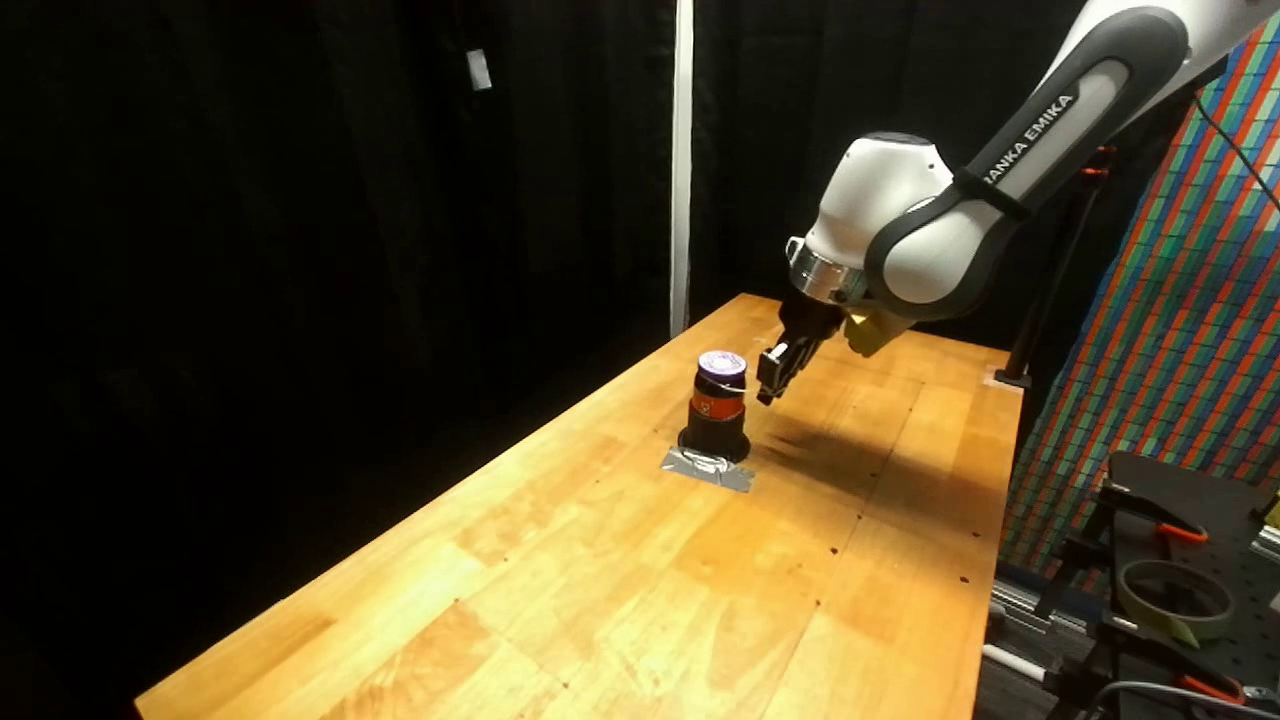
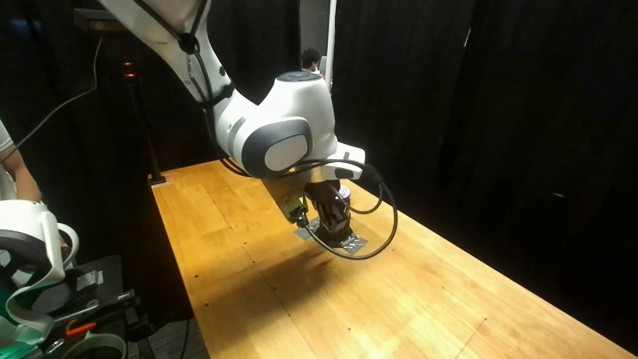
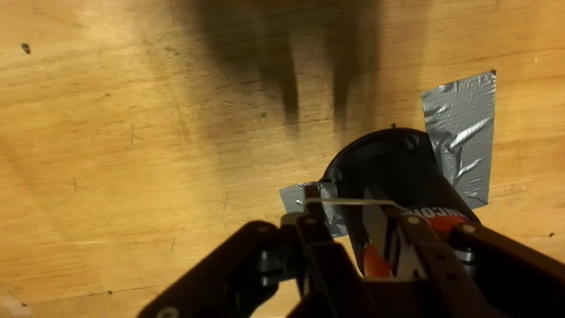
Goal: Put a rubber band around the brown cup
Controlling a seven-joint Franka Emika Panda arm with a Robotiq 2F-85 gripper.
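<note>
Brown cup (image 1: 718,407) upright on bench (image 1: 560,560), well in from edges: pale-purple top, orange-red strip mid-height, dark flared foot. Grey tape (image 3: 463,137) touching foot on two sides.

Gripper (image 3: 346,207) just beside cup, slanting down, raised off bench. Jaws apart, nothing clamped. Wrist view: rubber band (image 3: 353,202) stretched thin across the gap, tip to tip; one jaw overlaps cup, opp. jaw overlaps tape. In an exterior view a pale strand (image 1: 728,386) crosses cup's upper part; can't tell if same band, or if it goes right round.

In the way: in an exterior view the gripper blocks most of cup, w/ arm (image 2: 309,107) above; cable (image 2: 396,219) loops low fr. wrist, passing nr cup's foot + tape. Arm's shadow on bench.

Surroundings: black curtain (image 1: 300,300), white pole (image 1: 682,150) in front of it, dark post (image 2: 146,134) at bench corner, checked cloth (image 1: 1180,290). Off bench: black shelf (image 1: 1170,480) w/ tape roll (image 1: 1215,620) + orange-handled item (image 1: 1183,533). White strapped item (image 2: 30,217), person's forearm (image 2: 22,179) just behind; dark-haired head (image 2: 310,58) far back, in curtain gap.
</note>
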